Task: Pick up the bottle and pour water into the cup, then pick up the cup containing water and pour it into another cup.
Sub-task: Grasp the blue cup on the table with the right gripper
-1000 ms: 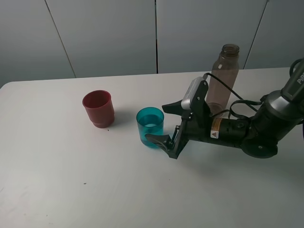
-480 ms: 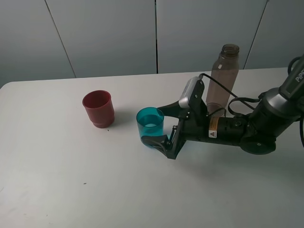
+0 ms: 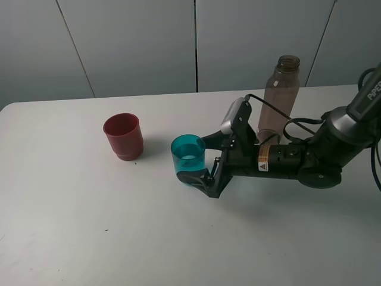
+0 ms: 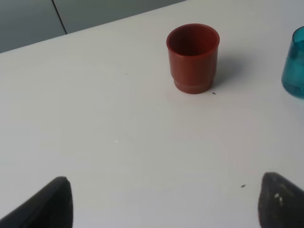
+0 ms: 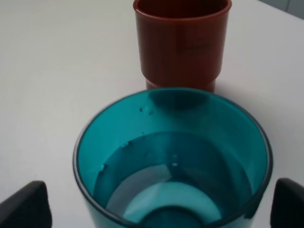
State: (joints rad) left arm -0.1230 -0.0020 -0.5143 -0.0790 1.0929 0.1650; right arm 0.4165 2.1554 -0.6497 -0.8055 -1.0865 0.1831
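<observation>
Kept the right gripper (image 3: 195,158) nearly still since a second ago, jaws spread and straddling the teal cup (image 3: 189,156), ready to close. Far left: left gripper (image 4: 166,206) spread wide, holding nothing, parked clear. Next, red cup (image 3: 123,136), upright, awaiting the pour. Then teal cup again, upright on the table with water inside, not yet gripped. Rightmost, bottle (image 3: 281,95), stood upright behind the arm, out of the way.

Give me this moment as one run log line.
right gripper: open, flanking teal cup | teal cup: upright, holds water | bottle: upright | red cup: upright | left gripper: open
</observation>
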